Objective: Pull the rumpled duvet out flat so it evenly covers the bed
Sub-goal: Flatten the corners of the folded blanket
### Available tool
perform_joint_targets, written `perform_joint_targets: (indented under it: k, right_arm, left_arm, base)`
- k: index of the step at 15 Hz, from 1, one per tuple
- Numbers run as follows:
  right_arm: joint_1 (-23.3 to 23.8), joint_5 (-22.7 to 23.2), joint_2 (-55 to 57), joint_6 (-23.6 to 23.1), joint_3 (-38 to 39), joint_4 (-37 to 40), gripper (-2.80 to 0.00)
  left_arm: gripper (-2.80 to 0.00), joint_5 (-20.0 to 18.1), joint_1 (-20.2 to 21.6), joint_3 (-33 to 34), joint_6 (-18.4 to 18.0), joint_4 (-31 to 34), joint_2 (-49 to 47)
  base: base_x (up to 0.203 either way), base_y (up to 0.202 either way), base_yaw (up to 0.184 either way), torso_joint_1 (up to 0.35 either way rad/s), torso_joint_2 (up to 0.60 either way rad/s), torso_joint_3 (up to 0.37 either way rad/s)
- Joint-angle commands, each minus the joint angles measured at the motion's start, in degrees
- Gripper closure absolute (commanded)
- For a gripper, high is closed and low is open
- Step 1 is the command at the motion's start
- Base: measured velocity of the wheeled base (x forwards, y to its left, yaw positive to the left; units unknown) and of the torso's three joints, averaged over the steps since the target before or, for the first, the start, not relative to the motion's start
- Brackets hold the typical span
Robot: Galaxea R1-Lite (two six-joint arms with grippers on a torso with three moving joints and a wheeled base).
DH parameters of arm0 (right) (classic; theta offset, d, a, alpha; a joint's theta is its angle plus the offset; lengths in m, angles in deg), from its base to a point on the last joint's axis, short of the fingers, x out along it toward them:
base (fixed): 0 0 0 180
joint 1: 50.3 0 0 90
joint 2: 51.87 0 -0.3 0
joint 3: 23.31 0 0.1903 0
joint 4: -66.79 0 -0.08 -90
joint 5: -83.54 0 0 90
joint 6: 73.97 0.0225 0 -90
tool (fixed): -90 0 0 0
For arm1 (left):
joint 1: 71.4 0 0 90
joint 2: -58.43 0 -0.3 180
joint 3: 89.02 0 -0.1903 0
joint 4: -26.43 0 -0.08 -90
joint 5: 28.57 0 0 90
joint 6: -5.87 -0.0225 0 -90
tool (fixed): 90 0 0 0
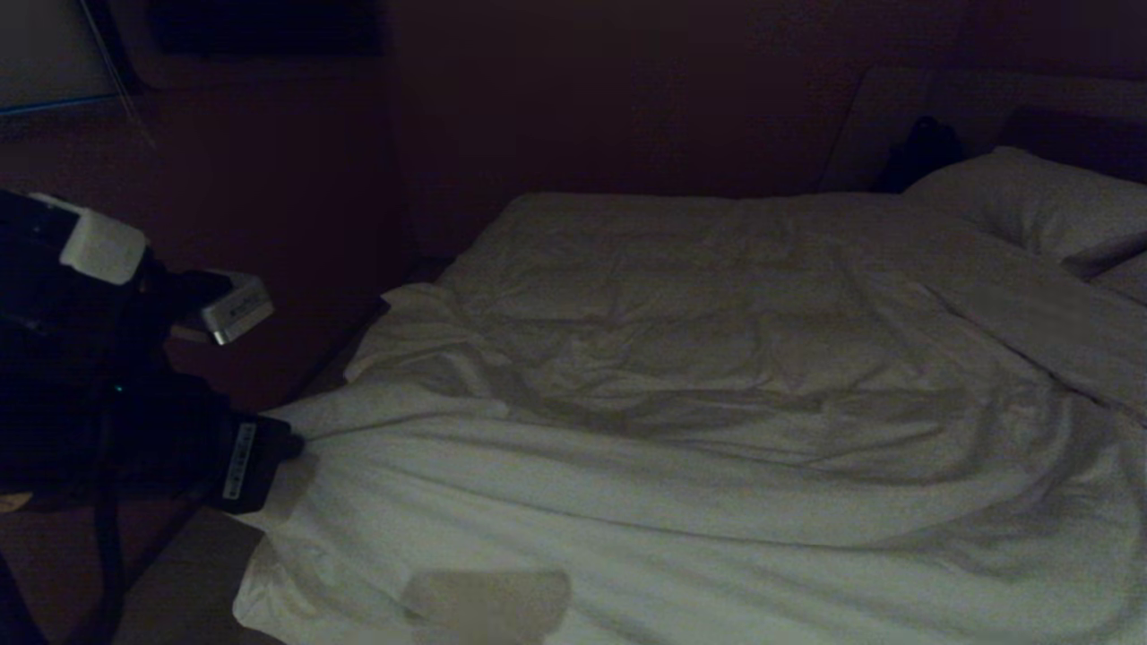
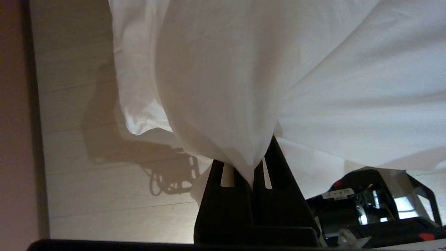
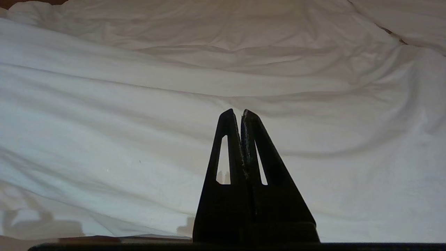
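Left wrist view: end effector on duvet

Pale plank flooring ran beside the bedside at about 8 o'clock in the head view. A dark wall stood behind at 12 o'clock. A light panel showed at 10 o'clock. A small dark object, too dim to identify, sat at 2 o'clock.

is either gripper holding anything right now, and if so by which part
The left gripper is shut on a pinched fold at the edge of the puffy white quilted duvet, beside the bed. The right gripper is shut on nothing.
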Motion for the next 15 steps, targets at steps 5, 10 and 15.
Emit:
perform_joint_targets:
  k: [5,10,15]
  right_arm:
    - [0.00,0.02,0.06,-0.02,0.01,-0.03,0.00]
    - [0.00,0.02,0.06,-0.02,0.01,-0.03,0.00]
    - [0.00,0.02,0.06,-0.02,0.01,-0.03,0.00]
  left_arm:
    - [0.00,0.14,-0.21,0.78,-1.09,0.19,0.15]
    - [0.00,4.67,-0.16,0.94,-1.09,1.01,-0.45]
    - [0.00,6.12,-0.08,1.30,-2.03,1.10,-0.99]
  base:
    - [0.000,0.000,0.000,0.000,0.00,0.000]
    - [0.000,0.000,0.000,0.000,0.00,0.000]
    - [0.000,0.000,0.000,0.000,0.00,0.000]
